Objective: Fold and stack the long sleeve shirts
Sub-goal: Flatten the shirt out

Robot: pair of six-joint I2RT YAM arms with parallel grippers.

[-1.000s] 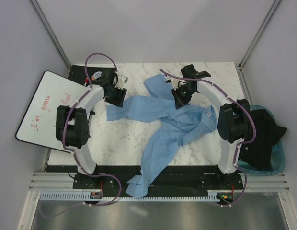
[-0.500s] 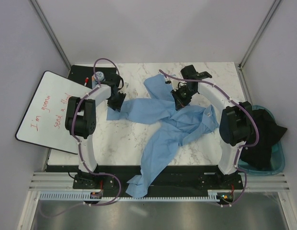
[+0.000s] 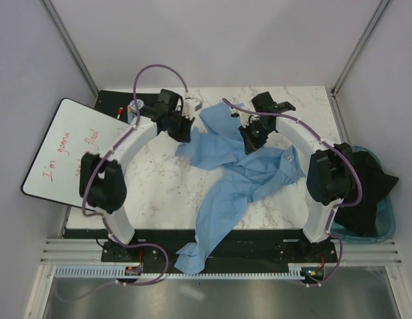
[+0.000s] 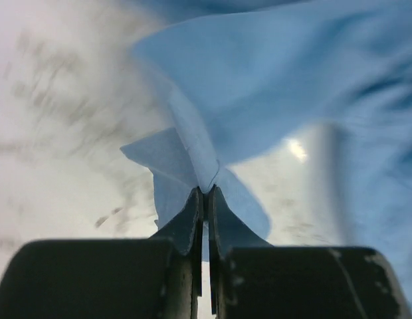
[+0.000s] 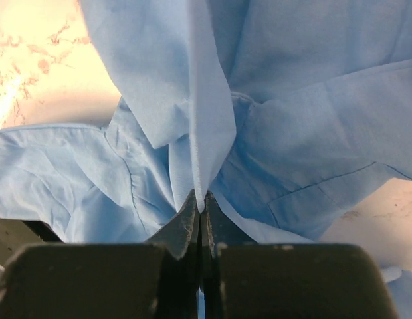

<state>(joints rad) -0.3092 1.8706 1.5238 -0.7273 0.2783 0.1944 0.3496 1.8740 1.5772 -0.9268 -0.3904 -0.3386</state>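
Observation:
A crumpled light-blue long sleeve shirt (image 3: 239,173) lies across the middle of the marble table (image 3: 159,193). One of its sleeves (image 3: 196,252) hangs over the front edge. My left gripper (image 3: 183,129) is shut on a thin fold of the shirt's left end, which is lifted off the table. In the left wrist view the cloth (image 4: 292,80) rises from the closed tips of the left gripper (image 4: 206,191). My right gripper (image 3: 249,136) is shut on a pinched ridge of the shirt near its upper middle. The right wrist view shows the cloth (image 5: 306,100) held in the right gripper (image 5: 200,197).
A whiteboard with red writing (image 3: 66,149) leans off the table's left side, with a small white cap (image 3: 135,105) near its top corner. A teal bin holding dark clothes (image 3: 369,193) stands past the right edge. Grey walls enclose the back and both sides.
My left gripper closed on the shirt's left end and carried it right, toward the shirt's middle, so the spread cloth has bunched up. The right gripper stayed shut in place.

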